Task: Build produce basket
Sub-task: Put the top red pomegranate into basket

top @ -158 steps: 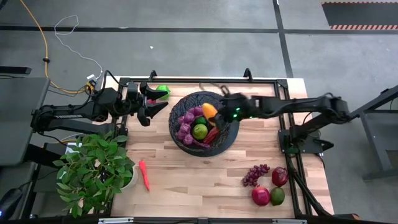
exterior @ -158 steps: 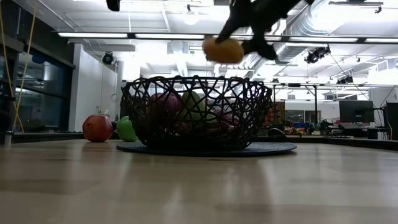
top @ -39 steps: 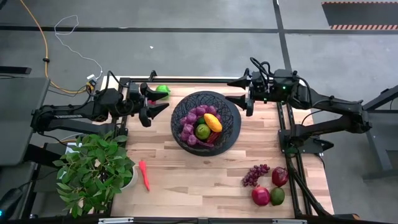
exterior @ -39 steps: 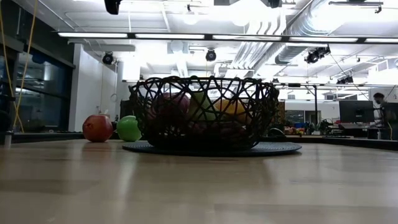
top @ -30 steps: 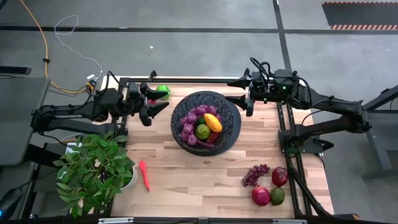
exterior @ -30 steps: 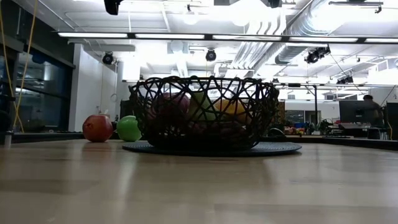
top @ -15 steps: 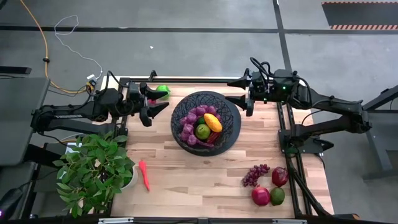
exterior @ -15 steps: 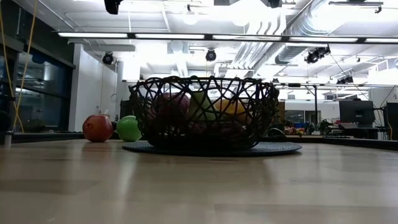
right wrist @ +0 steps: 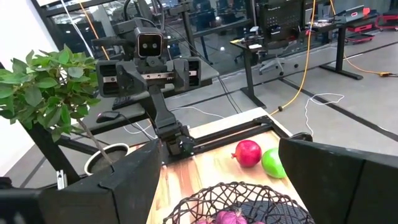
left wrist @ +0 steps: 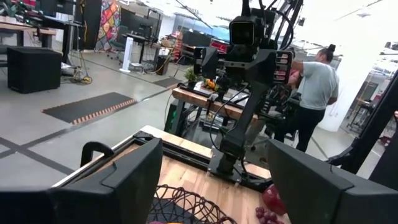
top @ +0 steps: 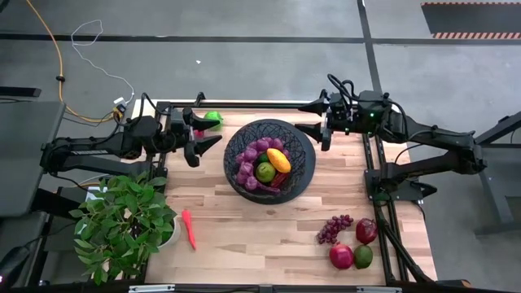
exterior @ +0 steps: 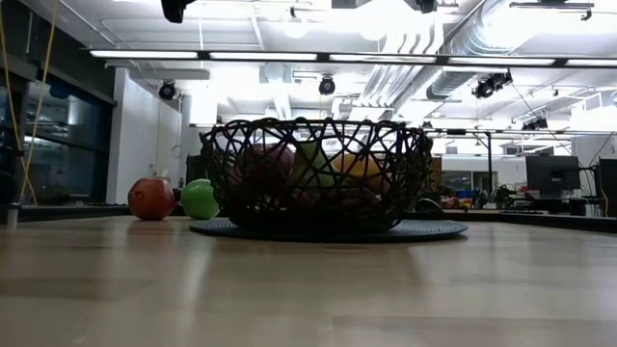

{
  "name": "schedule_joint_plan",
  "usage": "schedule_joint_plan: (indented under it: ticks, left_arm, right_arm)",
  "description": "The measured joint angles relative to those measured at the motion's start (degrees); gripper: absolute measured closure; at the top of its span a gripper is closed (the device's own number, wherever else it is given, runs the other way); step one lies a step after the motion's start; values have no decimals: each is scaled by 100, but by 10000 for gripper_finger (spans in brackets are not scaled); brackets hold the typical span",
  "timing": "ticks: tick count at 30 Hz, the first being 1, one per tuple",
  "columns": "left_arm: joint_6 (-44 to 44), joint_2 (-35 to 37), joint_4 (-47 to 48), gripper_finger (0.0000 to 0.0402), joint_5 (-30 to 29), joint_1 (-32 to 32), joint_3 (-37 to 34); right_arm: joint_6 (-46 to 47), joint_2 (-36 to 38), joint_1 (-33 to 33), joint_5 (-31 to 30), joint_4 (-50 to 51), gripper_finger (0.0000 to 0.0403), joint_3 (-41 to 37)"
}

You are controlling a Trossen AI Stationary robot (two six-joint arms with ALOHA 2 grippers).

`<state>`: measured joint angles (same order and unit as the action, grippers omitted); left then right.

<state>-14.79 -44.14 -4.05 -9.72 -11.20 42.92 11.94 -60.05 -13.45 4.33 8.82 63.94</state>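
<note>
High view: the basket [top: 299,159] at worktop [top: 244,228] centre holds purple bulbs, mango and a green fruit, while a pepper [top: 189,229], a grape bunch [top: 332,228] and several fruits [top: 355,248] remain outside, both the left hand [top: 205,133] and right hand [top: 313,124] released, empty, beside it.

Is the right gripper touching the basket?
Apart. The high view shows the right gripper open, held high above the basket rim.

Bare table [top: 244,236] lies open between potted plant [top: 126,224] and loose produce [top: 352,240]; basket [top: 299,175] blocks centre
</note>
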Motion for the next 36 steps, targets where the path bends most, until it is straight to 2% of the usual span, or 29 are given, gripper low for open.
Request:
schedule_joint_plan:
  ticks: [3, 8, 10, 15, 21, 26, 31, 36]
  left_arm:
    - [0, 0, 3, 100, -1, -1, 0]
    - [-10, 0, 181, 22, -22, -1, 0]
    - [186, 0, 300, 8, -42, -1, 0]
    - [425, 0, 481, 27, -13, 0, 0]
    - [-121, 2, 521, 29, 9, 0, 0]
    - [-765, -200, 591, 30, -567, -105, 100]
    - [-896, -855, 2245, 30, -918, -838, 885]
    - [-1641, -1637, 4380, 30, -1389, -1992, 1416]
  right_arm:
    - [0, 0, -1, -3, 0, 98, 0]
    - [0, 0, 0, -3, 0, 98, 0]
    - [0, 0, -1, -3, 0, 98, 0]
    - [0, 0, 0, -3, 0, 98, 0]
    - [0, 0, 0, -4, 0, 98, 0]
    - [0, 0, 0, -7, 0, 98, 0]
    - [93, 0, 0, -10, 40, 98, 0]
    - [129, 0, 0, -16, 227, 98, 0]
